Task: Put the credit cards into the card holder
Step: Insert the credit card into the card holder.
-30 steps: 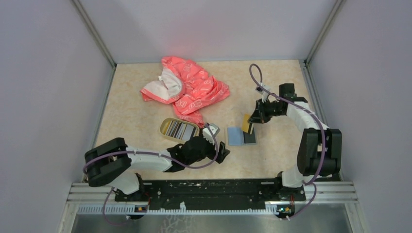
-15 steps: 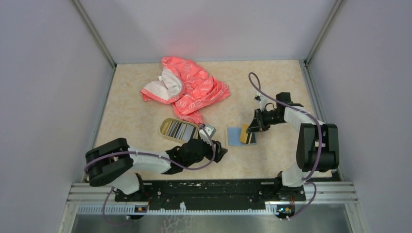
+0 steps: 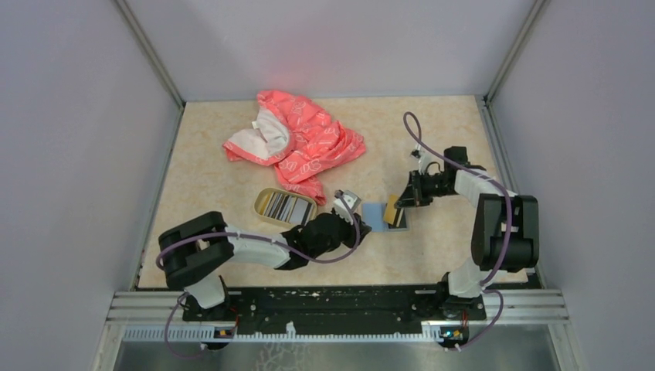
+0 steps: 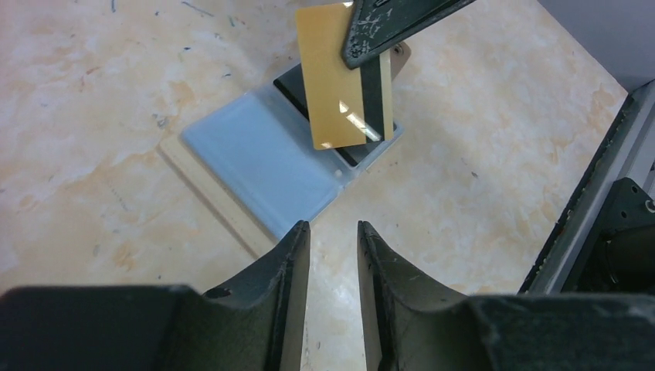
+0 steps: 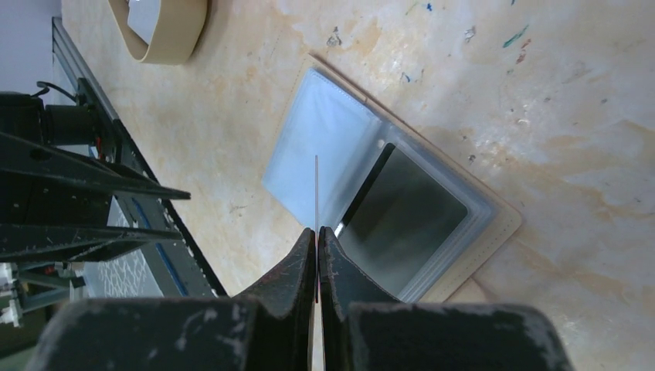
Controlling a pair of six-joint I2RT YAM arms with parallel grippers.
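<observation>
Clamped edge-on in the right gripper (image 5: 317, 236), the golden card (image 4: 340, 93) hangs directly over the open card holder (image 4: 259, 166). The left gripper (image 4: 334, 232), jaws slightly parted and empty, hovers just beside the holder.

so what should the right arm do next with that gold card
Probably lower the right claw so the gold card slides into the empty clear sleeve of the card holder: it hangs pinched above the open holder, whose other sleeve holds a dark card.

Marbled beige table (image 3: 216, 178), grey walls (image 3: 77, 154)
</observation>
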